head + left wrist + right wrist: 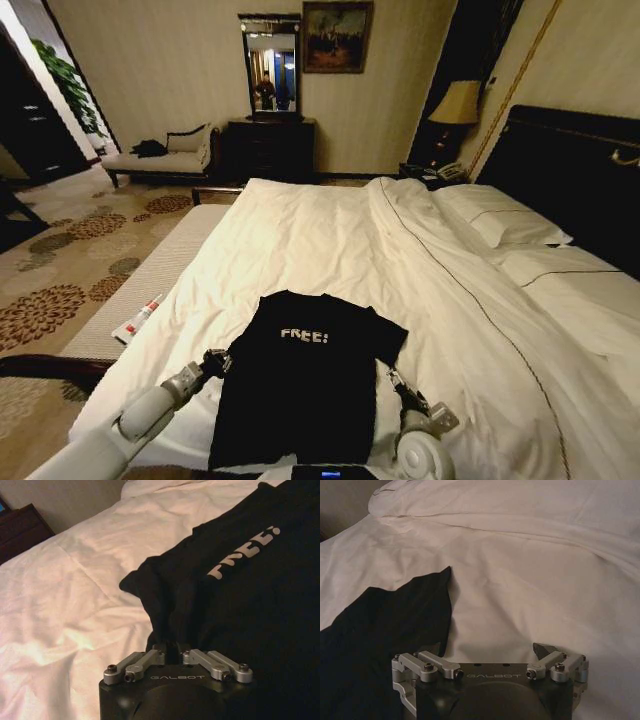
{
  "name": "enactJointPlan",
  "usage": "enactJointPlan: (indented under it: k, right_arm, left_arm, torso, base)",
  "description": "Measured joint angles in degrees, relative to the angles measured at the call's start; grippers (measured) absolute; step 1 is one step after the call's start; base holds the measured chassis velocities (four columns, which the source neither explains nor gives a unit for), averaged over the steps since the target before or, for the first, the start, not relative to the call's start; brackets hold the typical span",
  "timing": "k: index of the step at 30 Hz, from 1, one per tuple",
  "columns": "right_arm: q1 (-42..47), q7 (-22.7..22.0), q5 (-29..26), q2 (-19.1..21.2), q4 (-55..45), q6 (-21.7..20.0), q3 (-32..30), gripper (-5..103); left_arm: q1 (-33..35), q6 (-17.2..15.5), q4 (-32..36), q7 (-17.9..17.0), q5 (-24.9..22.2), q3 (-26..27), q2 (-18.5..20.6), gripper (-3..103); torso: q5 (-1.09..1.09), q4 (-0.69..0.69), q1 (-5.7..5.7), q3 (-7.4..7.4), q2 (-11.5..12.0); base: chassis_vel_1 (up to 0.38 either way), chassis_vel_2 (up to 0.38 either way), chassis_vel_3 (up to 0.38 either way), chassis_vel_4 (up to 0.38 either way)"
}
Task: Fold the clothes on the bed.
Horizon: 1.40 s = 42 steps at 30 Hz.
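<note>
Matt black cloth T-shirt [300,385] on rumpled white cloth duvet [330,250]; dark wooden headboard [575,170].

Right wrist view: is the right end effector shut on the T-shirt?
No. The right end effector is open, its fingers spread wide above the white duvet, with the T-shirt beside one finger.

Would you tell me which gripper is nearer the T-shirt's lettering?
Left. The left gripper is shut on the T-shirt at its sleeve, beside the lettering; the right gripper, open, sits lower by the other edge.
</note>
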<state>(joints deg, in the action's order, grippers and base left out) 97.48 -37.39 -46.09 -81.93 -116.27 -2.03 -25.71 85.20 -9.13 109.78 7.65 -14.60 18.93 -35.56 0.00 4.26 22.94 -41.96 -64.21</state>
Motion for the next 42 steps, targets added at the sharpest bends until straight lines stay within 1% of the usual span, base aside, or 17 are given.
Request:
enactJointPlan:
  k: [1, 2, 4, 6, 7, 8, 11, 14, 15, 19, 24, 27, 29, 31, 34, 36, 42]
  right_arm:
    - [0.02, 0.00, 0.03, -0.01, -0.01, 0.01, 0.01, 100]
    - [0.11, 0.00, 0.17, -0.02, -0.07, 0.03, 0.03, 100]
    - [0.18, 0.00, 0.22, -0.03, -0.12, 0.05, 0.03, 100]
    - [0.29, 0.01, 0.25, -0.04, -0.26, 0.06, 0.00, 100]
    - [0.36, 0.01, 0.26, -0.02, -0.37, 0.09, -0.12, 100]
    - [0.36, 0.01, 0.26, -0.02, -0.37, 0.09, -0.12, 100]
    - [0.37, 0.02, 0.25, 0.02, -0.49, 0.12, -0.44, 100]
    - [-0.67, 0.31, -0.34, 0.71, -0.51, 0.34, -1.19, 100]
    - [-0.67, 0.31, -0.34, 0.71, -0.51, 0.34, -1.19, 100]
    - [-3.03, 2.27, -2.33, 2.86, -0.94, 1.18, -1.89, 100]
    - [-5.77, 7.61, -6.30, 5.59, -0.53, 2.91, -1.51, 100]
    - [-6.57, 10.10, -7.17, 6.52, -0.13, 3.25, -1.06, 100]
    - [-7.20, 12.28, -7.28, 7.04, 0.49, 3.35, -0.64, 100]
    - [-8.48, 14.78, -6.80, 7.46, 2.14, 3.35, -0.08, 100]
    - [-9.09, 14.89, -6.80, 7.33, 3.23, 3.41, -0.44, 100]
    - [-9.10, 14.40, -6.78, 7.07, 4.10, 3.56, -1.69, 100]
    - [-10.16, 13.05, -7.37, 7.39, 6.54, 3.20, -2.55, 100]
  left_arm:
    - [0.04, 0.01, 0.07, -0.03, -0.02, 0.05, 0.02, 13]
    - [0.28, 0.02, 0.77, -0.32, -0.74, 0.48, 0.01, 23]
    - [0.30, 0.02, 1.39, -0.52, -1.94, 0.86, -0.14, 23]
    - [0.16, -0.37, 2.80, -0.85, -5.21, 1.71, -0.72, 34]
    - [-0.30, -1.27, 4.90, -1.32, -10.04, 2.84, -1.61, 40]
    - [-0.30, -1.27, 4.90, -1.32, -10.04, 2.84, -1.61, 40]
    - [-1.16, -3.35, 9.39, -2.37, -19.73, 6.09, -4.14, 50]
    - [-3.29, -7.10, 16.89, -6.43, -38.10, 13.77, -10.63, 67]
    - [-3.29, -7.10, 16.89, -6.43, -38.10, 13.77, -10.63, 67]
    - [-6.22, -10.30, 18.56, -14.33, -55.07, 24.75, -18.79, 83]
    - [-8.27, -12.19, 15.30, -20.79, -64.03, 32.28, -23.43, 98]
    - [-8.34, -12.92, 14.60, -21.04, -64.21, 34.36, -23.47, 99]
    - [-7.99, -14.18, 13.02, -21.11, -61.16, 35.69, -22.59, 100]
    - [-5.17, -14.60, 6.96, -19.76, -48.43, 35.75, -20.27, 100]
    - [-3.78, -13.76, 2.88, -17.13, -44.51, 34.53, -19.99, 100]
    - [-3.97, -13.03, -0.44, -14.75, -45.04, 33.12, -20.67, 100]
    - [-4.49, -12.57, -2.19, -13.83, -49.75, 32.54, -23.21, 100]
  torso:
    - [0.00, 0.00, 0.00, 0.00, 0.00]
    - [0.00, -0.01, 0.00, 0.00, 0.00]
    - [0.00, -0.01, 0.00, 0.00, 0.00]
    - [0.00, 0.00, 0.00, 0.00, 0.00]
    - [0.00, 0.00, 0.00, 0.00, 0.00]
    - [0.00, 0.00, 0.00, 0.00, 0.00]
    - [0.00, 0.01, 0.00, 0.00, 0.00]
    - [0.02, 0.01, 0.00, 0.00, 0.00]
    - [0.02, 0.01, 0.00, 0.00, 0.00]
    - [0.02, 0.00, 0.00, 0.00, 0.00]
    - [-0.01, -0.01, 0.01, 0.00, 0.01]
    - [0.00, -0.01, 0.00, 0.00, 0.01]
    - [0.02, 0.00, 0.00, 0.00, 0.00]
    - [0.01, 0.00, 0.00, 0.00, 0.01]
    - [-0.02, -0.05, 0.01, 0.00, 0.01]
    - [-0.02, 0.00, 0.00, 0.00, 0.00]
    - [0.01, 0.00, 0.01, -0.01, 0.01]
  base:
    - [0.000, 0.000, 0.000, 0.000]
    - [0.000, 0.000, 0.000, 0.000]
    - [0.000, 0.000, 0.000, 0.000]
    - [0.000, 0.000, 0.000, 0.000]
    - [0.000, 0.000, 0.000, 0.000]
    - [0.000, 0.000, 0.000, 0.000]
    - [0.000, 0.000, 0.000, 0.000]
    - [0.000, 0.000, 0.000, 0.000]
    - [0.000, 0.000, 0.000, 0.000]
    - [0.000, 0.000, 0.000, 0.000]
    - [0.000, 0.000, 0.000, 0.000]
    - [0.000, 0.000, 0.000, 0.000]
    - [0.000, 0.000, 0.000, 0.000]
    - [0.000, 0.000, 0.000, 0.000]
    - [0.000, 0.000, 0.000, 0.000]
    - [0.000, 0.000, 0.000, 0.000]
    - [0.000, 0.000, 0.000, 0.000]
